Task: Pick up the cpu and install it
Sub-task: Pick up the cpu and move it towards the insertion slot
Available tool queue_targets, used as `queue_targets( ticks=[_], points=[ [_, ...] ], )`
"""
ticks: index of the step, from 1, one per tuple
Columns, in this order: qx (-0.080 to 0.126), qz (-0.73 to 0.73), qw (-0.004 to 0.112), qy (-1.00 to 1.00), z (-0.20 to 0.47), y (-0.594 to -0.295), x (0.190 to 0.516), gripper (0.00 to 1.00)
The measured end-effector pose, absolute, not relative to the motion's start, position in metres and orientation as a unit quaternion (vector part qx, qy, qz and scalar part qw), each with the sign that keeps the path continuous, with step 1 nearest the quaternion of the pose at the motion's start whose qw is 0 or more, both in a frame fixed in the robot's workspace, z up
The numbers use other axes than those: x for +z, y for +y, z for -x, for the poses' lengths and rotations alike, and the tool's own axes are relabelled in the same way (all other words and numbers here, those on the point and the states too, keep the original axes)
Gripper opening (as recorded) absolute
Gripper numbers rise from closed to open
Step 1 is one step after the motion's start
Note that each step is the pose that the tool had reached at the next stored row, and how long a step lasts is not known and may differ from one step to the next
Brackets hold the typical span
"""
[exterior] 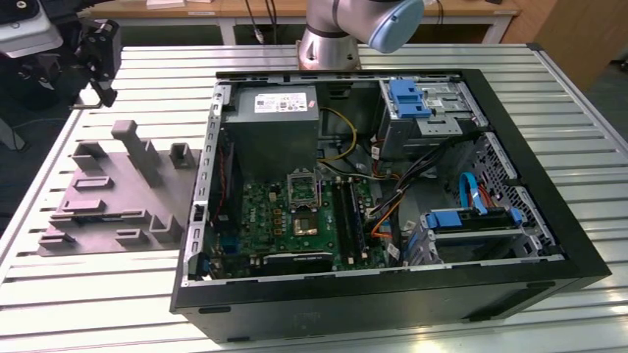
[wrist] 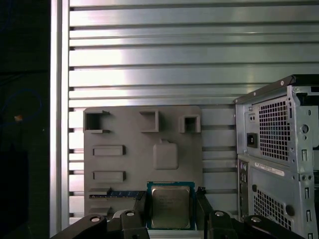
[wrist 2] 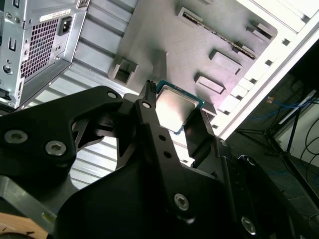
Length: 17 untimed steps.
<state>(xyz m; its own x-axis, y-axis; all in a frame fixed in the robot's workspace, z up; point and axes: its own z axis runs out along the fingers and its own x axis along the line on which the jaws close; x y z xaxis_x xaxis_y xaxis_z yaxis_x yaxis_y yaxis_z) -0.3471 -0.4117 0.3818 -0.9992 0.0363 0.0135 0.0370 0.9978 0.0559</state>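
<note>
**Chip in the claw, install not yet done**

The black two-fingered claw is closed narrowly on the cpu, a small flat square chip with a pale silvery metal top and a darker rim. One finger presses on each of two opposite edges. In both wrist views the chip hangs over the grey moulded holder plate on the slatted aluminium bench, and it seems to be lifted free of the plate.

I judge the pick-up done and the carrying step in hand. The open black computer case is well apart from the chip. Inside it is the metal-framed socket on the green board; I cannot tell if its frame is open. Seating calls for a level chip, turned to match the socket, and a gentle release.
</note>
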Motion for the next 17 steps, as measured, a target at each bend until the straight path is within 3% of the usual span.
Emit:
queue_targets(
  ticks=[17],
  points=[
    [-0.028, 0.018, 0.006, -0.999, 0.3419, -0.4117, 0.3818, 0.47]
  ],
)
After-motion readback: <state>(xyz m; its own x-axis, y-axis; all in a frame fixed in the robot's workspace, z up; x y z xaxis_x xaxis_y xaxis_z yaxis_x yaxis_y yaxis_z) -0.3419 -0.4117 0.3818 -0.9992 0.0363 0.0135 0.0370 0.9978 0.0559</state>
